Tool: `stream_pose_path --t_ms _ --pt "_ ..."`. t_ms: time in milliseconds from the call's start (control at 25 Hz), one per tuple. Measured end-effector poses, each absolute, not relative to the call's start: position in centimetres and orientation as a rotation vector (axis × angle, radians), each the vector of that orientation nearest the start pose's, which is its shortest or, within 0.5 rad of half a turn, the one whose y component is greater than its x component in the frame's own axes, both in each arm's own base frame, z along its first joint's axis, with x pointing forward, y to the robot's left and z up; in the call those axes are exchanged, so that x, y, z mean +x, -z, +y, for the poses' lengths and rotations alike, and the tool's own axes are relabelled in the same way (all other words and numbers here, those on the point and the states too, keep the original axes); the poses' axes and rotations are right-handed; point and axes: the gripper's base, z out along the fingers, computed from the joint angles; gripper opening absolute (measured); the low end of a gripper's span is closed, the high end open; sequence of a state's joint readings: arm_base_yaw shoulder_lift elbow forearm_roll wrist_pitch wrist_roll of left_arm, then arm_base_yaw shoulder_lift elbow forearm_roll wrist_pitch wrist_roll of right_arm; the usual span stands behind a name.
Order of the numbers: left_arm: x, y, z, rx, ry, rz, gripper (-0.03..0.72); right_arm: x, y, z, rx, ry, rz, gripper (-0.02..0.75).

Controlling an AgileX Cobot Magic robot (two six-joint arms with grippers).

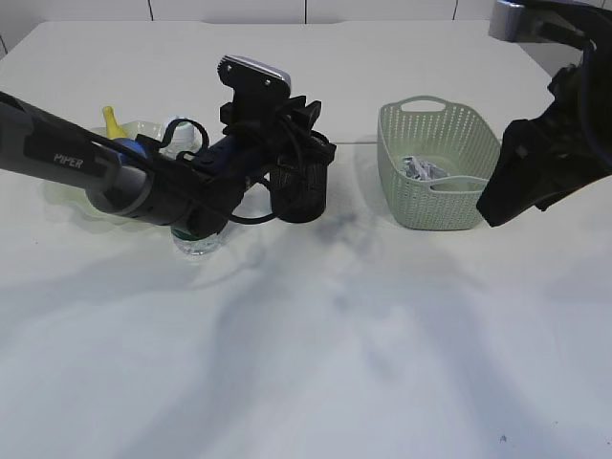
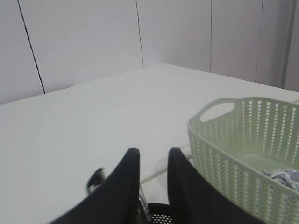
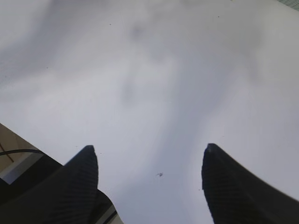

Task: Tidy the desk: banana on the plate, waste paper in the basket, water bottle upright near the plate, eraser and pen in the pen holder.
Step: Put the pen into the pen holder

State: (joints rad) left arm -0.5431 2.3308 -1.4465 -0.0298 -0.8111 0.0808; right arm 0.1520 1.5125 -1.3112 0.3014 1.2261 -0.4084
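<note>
Left wrist view: left gripper (image 2: 150,156) fingers nearly closed over the pen holder (image 1: 298,188), contents unclear; a late release could tip it.

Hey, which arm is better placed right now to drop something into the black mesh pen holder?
Left. The left gripper hangs right above the pen holder; the right gripper is open over bare desk.

Bright, even light fell from overhead; soft grey shadows mottled the desk (image 1: 316,363) toward its near edge; close fingers (image 3: 79,186) were blurred.
</note>
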Motion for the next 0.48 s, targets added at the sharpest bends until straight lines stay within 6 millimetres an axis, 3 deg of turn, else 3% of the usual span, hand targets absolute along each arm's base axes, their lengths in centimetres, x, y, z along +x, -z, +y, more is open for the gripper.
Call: stream_pose_path --t_ms 480 --pt "43.29 -13.89 -25.90 0.448 0.364 1.496 0.162 28.76 -31.57 6.98 -0.693 -0.379 2.767 0.512"
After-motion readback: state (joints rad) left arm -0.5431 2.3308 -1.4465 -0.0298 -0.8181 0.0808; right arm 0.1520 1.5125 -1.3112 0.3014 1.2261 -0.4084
